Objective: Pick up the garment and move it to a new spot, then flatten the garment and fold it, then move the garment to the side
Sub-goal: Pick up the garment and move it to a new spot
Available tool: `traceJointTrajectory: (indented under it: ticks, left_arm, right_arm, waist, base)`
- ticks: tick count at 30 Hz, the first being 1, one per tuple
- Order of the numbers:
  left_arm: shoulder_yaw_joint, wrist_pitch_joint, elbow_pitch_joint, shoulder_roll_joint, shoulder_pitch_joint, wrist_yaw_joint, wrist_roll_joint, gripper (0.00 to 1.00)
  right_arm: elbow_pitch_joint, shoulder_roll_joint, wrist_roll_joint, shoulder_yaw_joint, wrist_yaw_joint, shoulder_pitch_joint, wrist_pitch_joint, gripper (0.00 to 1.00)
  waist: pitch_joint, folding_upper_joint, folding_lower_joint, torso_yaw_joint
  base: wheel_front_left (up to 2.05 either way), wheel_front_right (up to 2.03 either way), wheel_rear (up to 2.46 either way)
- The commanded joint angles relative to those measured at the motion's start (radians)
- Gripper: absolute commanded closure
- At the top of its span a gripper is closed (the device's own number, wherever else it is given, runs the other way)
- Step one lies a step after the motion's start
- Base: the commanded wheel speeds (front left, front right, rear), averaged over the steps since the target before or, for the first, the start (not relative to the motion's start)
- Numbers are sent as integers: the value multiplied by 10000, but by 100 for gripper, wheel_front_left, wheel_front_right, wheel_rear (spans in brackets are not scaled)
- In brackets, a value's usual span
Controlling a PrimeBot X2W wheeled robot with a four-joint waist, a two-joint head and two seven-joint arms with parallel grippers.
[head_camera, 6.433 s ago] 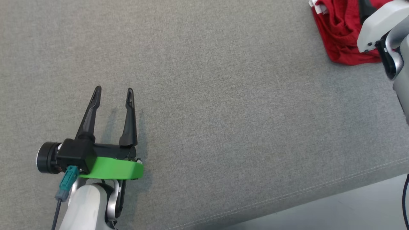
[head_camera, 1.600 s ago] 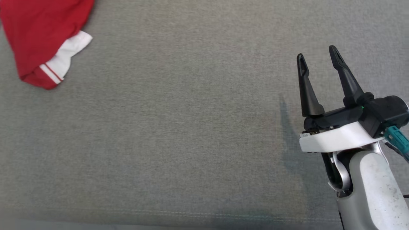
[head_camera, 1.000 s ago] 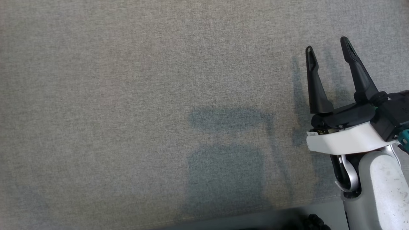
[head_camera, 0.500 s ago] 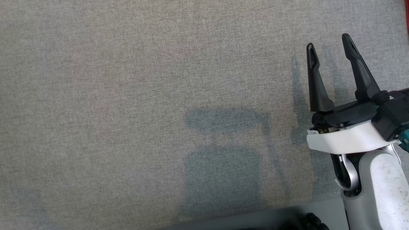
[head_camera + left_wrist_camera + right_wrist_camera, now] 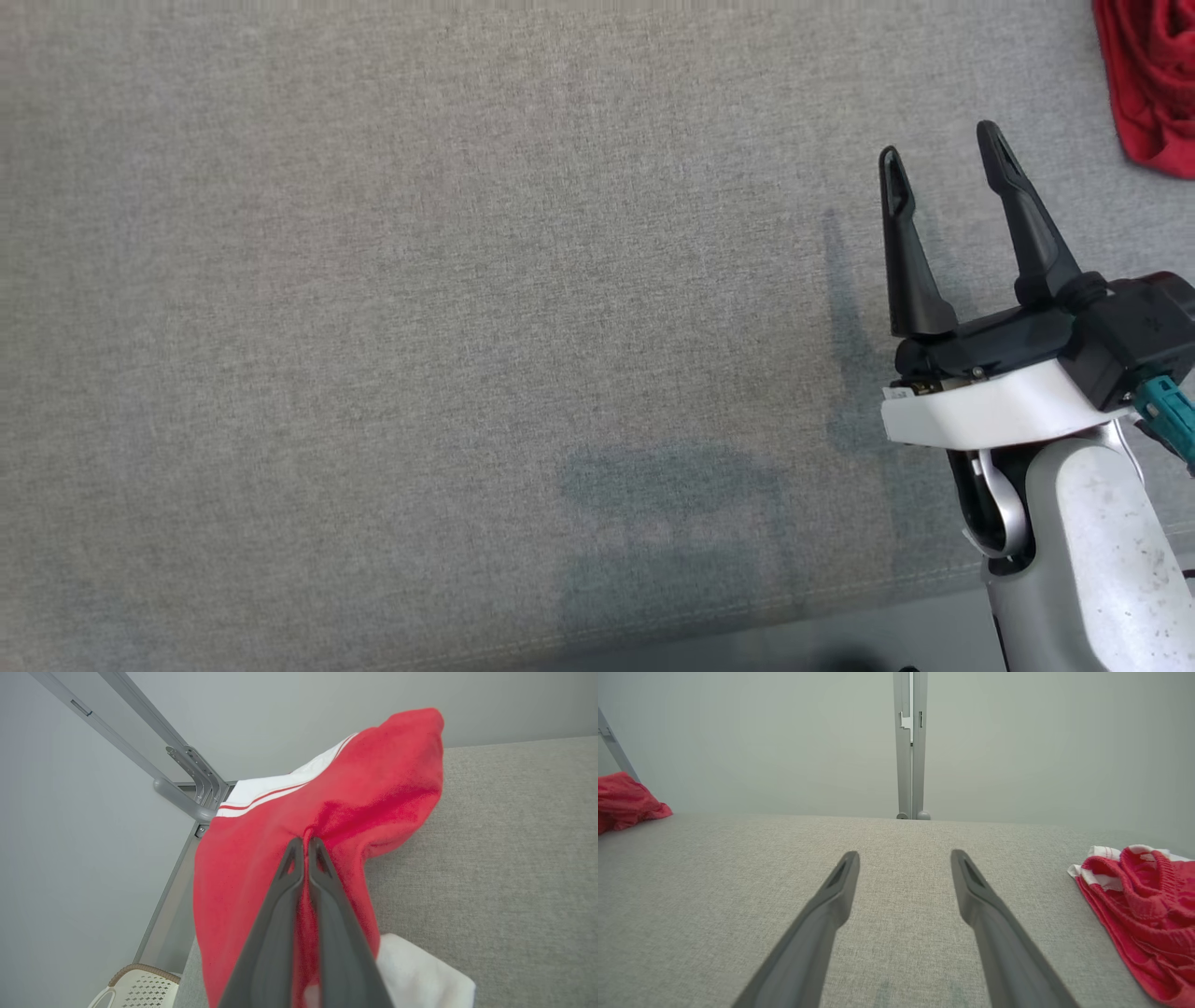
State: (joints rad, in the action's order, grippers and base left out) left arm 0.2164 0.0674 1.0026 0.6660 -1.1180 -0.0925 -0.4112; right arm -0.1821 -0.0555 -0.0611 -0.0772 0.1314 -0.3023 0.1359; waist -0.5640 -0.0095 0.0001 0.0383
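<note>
LEFT: left gripper [image 5: 306, 842] fingers pressed together, pinching a fold of the red garment [image 5: 383, 788] | RIGHT: right gripper [image 5: 938, 145] fingers spread wide, empty, over the bare counter [image 5: 420, 327] | LOCATION: garment bunched at the counter's corner, beside the metal frame [image 5: 182, 765] | HANDLING: judged soft, light, limp — likely to drape and bunch; better gripped at the white trim [image 5: 280, 791] or a hem than mid-panel.

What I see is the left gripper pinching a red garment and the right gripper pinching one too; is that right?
Not quite. The left gripper is shut on the red garment, but the right gripper is open and holds nothing: the right wrist view shows its fingers spread over the grey surface.
</note>
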Motion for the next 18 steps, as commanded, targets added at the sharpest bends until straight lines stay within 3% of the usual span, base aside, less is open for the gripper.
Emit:
traceJointTrajectory:
  ticks: [1,6,10,18]
  left_arm:
    - [78,-100,-113,140,-194,-74,151,100]
    - [416,-284,-447,215,-286,-223,211,100]
    - [528,-353,-937,-99,-448,-339,-177,100]
    - [1962,-91,-2903,-510,-239,-377,-708,100]
  right_arm:
    - [117,4,-97,-5,-15,57,102,0]
    - [539,32,-271,44,-15,267,311,0]
    - [813,40,-359,173,-15,514,425,0]
    - [1091,44,-605,396,-15,1074,508,0]
  waist:
    - [675,95,-1,43]
    - [1590,95,-1,125]
    - [2324,95,-1,169]
    - [3645,95,-1,353]
  base:
    - [0,0,0]
    - [0,0,0]
    - [0,0,0]
    - [0,0,0]
